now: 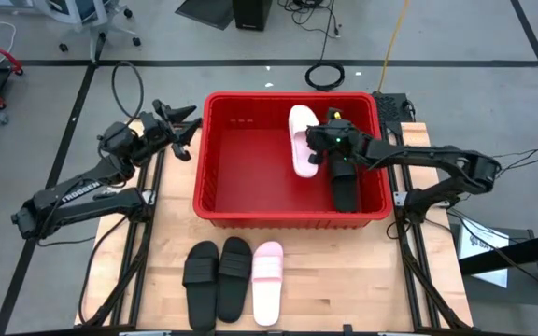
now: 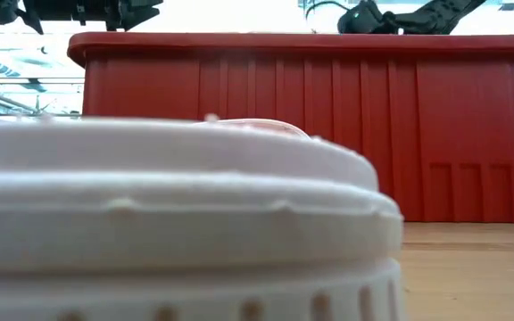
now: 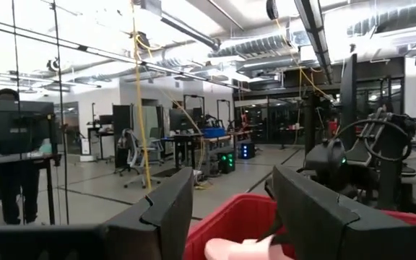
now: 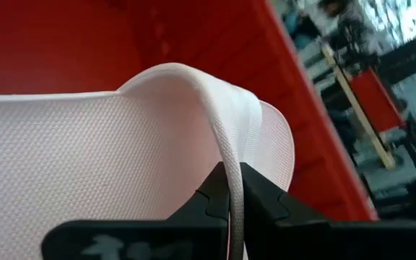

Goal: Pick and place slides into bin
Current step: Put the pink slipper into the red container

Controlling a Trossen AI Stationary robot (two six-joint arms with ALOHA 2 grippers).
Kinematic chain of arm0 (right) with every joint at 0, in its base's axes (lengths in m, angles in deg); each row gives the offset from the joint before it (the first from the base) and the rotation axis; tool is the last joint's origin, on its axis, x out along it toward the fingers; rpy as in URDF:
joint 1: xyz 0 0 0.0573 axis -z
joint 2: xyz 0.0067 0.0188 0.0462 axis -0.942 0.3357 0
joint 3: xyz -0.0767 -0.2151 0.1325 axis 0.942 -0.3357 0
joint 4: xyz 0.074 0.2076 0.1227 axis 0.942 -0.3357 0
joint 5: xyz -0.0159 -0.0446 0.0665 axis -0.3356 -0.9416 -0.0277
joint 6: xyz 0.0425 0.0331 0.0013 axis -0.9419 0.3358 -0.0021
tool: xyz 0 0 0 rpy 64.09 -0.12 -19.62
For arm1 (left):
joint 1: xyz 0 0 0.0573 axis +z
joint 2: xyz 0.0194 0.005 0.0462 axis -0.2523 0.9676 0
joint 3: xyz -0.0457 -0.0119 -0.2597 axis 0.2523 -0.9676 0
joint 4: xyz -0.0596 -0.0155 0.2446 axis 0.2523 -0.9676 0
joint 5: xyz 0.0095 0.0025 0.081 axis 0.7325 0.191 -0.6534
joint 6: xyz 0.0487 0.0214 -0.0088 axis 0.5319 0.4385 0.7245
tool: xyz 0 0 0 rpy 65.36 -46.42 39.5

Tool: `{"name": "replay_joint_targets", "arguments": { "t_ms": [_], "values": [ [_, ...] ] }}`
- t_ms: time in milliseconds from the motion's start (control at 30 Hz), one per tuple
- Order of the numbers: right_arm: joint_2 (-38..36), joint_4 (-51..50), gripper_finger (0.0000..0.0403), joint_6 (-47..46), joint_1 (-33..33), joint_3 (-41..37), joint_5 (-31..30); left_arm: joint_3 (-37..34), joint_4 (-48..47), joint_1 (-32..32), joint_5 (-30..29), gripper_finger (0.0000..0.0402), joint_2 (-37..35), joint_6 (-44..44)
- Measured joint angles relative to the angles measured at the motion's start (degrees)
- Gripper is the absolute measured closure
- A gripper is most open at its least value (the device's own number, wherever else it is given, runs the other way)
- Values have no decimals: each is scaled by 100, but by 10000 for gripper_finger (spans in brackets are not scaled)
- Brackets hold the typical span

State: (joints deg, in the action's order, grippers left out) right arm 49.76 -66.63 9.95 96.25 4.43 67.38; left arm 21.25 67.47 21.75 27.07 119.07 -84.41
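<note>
A: Where was the bin (image 1: pixel 215 159), and what was in it?

B: The red bin sat at the far middle of the table (image 1: pixel 344 280). Inside it, toward its right half, a pale pink slide (image 1: pixel 299 140) lay lengthwise, and a black slide (image 1: pixel 344 189) lay just to the right of that one, near the bin's right wall.

A: And the right gripper (image 1: pixel 318 149)?

B: It was inside the bin, reaching in over the right wall, at the pink slide's right edge. In the right wrist view its fingers (image 4: pixel 208 202) were pinched tight on the thin edge of that pink slide's strap (image 4: pixel 226 144), the red bin wall (image 4: pixel 295 123) close behind.

A: The left gripper (image 1: pixel 183 131)?

B: It was outside the bin, just beyond its far left corner, above the table. Its fingers (image 3: pixel 157 217) were spread apart with nothing between them; past them the left wrist view showed the bin's rim (image 3: pixel 230 217) and a bit of pink slide.

A: What was left outside the bin?

B: Three slides lay in a row on the table in front of the bin's near wall: two black ones (image 1: pixel 201 273) (image 1: pixel 234 276) side by side and a pink slide (image 1: pixel 267 281) to their right. In the low view that pink one (image 2: pixel 168 232) filled the foreground, with the bin's ribbed front wall (image 2: pixel 328 125) behind it
</note>
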Motion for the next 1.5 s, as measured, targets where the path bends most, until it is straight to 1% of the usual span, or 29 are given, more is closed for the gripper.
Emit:
{"name": "replay_joint_targets", "arguments": {
  "t_ms": [167,267,367,733,933,1067,1133,1200,1300,1500],
  "values": [
    [225,-331,399,-257,4,7,-98,0,115,-1,25,204,221,-27],
    [338,-556,399,-284,0,9,-275,0,250,-1,25,204,369,-41],
    [436,-787,399,-323,9,7,-308,0,409,-1,29,204,481,-130],
    [830,-1150,399,-368,19,7,-291,0,446,-1,38,204,484,-157],
    [914,-1150,399,-434,79,7,-122,0,472,-3,50,204,484,-184],
    [917,-1079,399,-528,134,7,-120,0,527,-3,198,204,484,-257],
    [947,-1065,399,-553,197,7,-27,0,545,-5,229,204,484,-262],
    [1035,-978,399,-587,284,9,178,0,549,-5,228,204,484,-260],
    [1219,-834,399,-632,387,7,319,0,549,-7,232,204,484,-260],
    [1569,-682,399,-562,446,7,320,0,547,-18,238,204,486,-268]
  ]
}}
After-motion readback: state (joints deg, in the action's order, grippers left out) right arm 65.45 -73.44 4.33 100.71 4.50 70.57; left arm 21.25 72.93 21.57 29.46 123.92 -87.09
